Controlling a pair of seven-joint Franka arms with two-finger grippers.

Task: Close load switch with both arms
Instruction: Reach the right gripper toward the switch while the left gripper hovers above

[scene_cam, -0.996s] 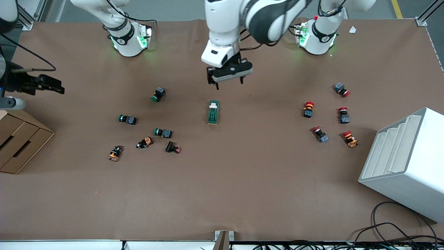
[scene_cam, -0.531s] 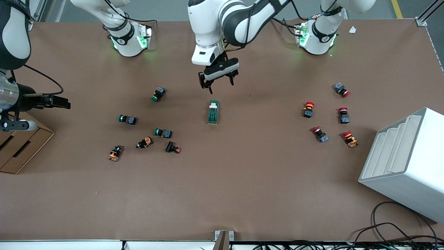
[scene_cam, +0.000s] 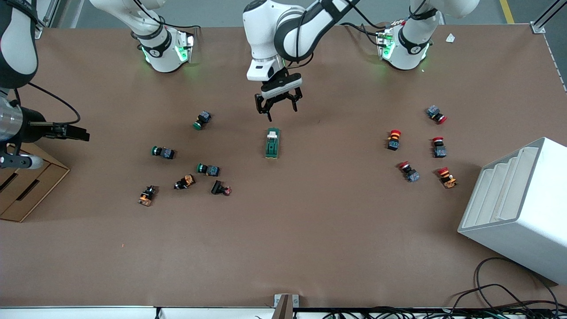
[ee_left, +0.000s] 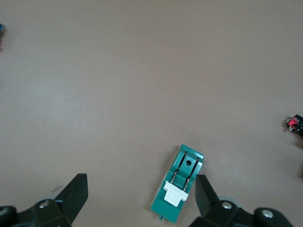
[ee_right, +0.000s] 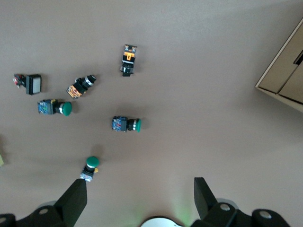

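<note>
The load switch (scene_cam: 272,143), a dark green block with a cream-white lever at one end, lies flat mid-table. My left gripper (scene_cam: 277,107) is open and hangs over bare table just off the switch's lever end. In the left wrist view the switch (ee_left: 179,196) shows between the fingers (ee_left: 206,196), close to one of them, and the left gripper (ee_left: 140,201) does not touch it. My right gripper (scene_cam: 77,132) is open and empty, high over the table at the right arm's end; in the right wrist view the right gripper (ee_right: 140,198) has nothing between its fingers.
Green push buttons (scene_cam: 201,120) (scene_cam: 163,152) (scene_cam: 208,169) and orange ones (scene_cam: 184,181) (scene_cam: 147,195) lie toward the right arm's end. Red-capped buttons (scene_cam: 393,139) lie toward the left arm's end. A white rack (scene_cam: 518,208) and a cardboard box (scene_cam: 26,181) stand at the table's ends.
My left gripper has come lower and moved a little toward the right arm's end, closer to the switch. My right gripper has come a little lower and shifted slightly over the table. The switch has not moved.
</note>
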